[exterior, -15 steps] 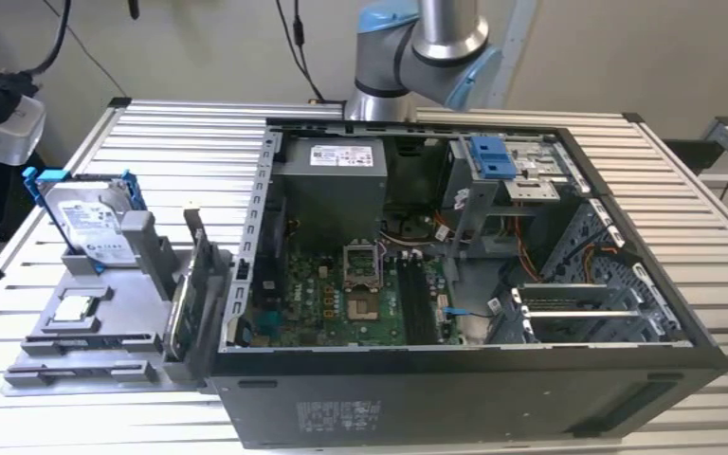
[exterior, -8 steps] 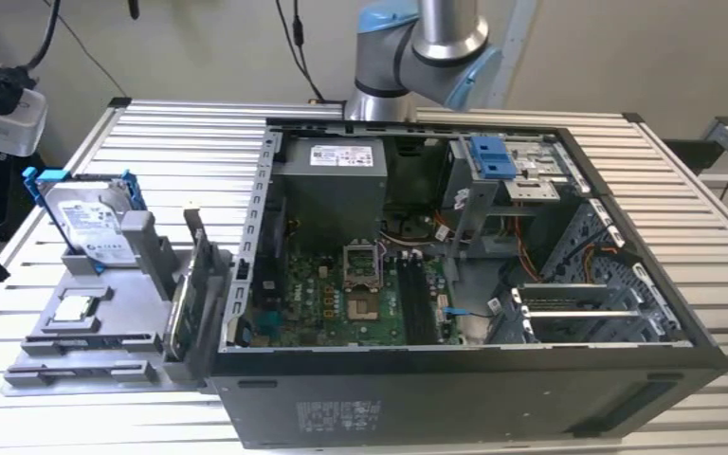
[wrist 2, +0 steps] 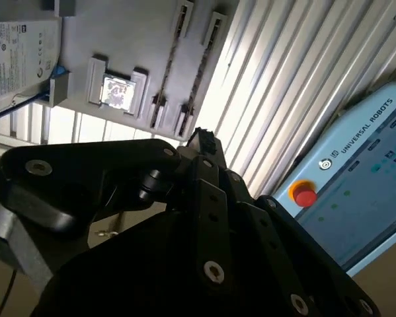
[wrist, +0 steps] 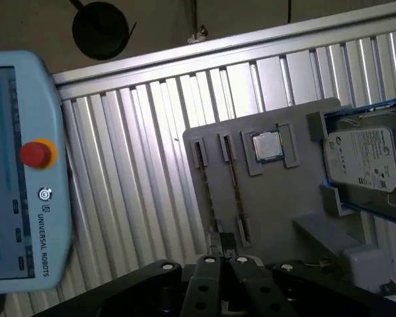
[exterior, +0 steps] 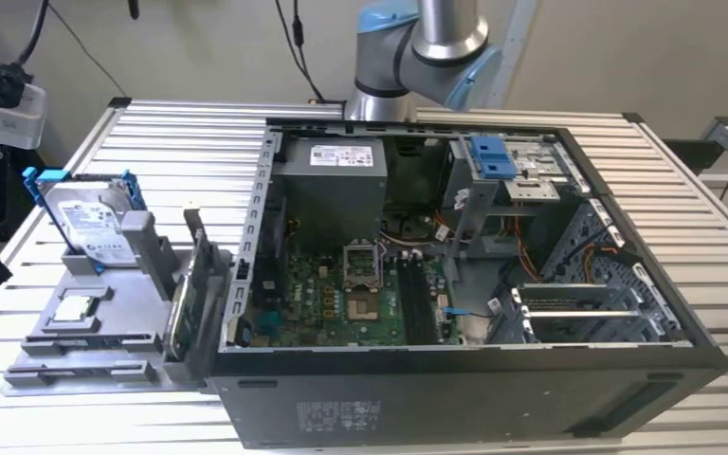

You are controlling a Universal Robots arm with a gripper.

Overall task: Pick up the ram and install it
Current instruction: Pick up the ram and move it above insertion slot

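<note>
The ram [wrist: 232, 177] shows edge-on as a thin dark strip standing in a slot of the grey fixture [wrist: 283, 205]. In the exterior view, thin boards stand upright [exterior: 194, 275] on that fixture [exterior: 99, 332], beside the open computer case [exterior: 465, 398]. In both wrist views my gripper [wrist: 219, 243] [wrist 2: 201, 140] hangs well above the fixture's near edge. It is shut, with nothing between its fingertips. The long black memory slots [exterior: 415, 294] lie on the motherboard inside the case. The arm [exterior: 427, 47] rises behind the case in the exterior view.
The fixture also carries a silver hard drive in a blue frame [exterior: 86, 223] [wrist: 366, 158] and a processor chip [wrist: 268, 145] [wrist 2: 116, 91]. A teach pendant with a red button [wrist: 36, 153] [wrist 2: 305, 196] lies on the ribbed metal table [wrist: 151, 198].
</note>
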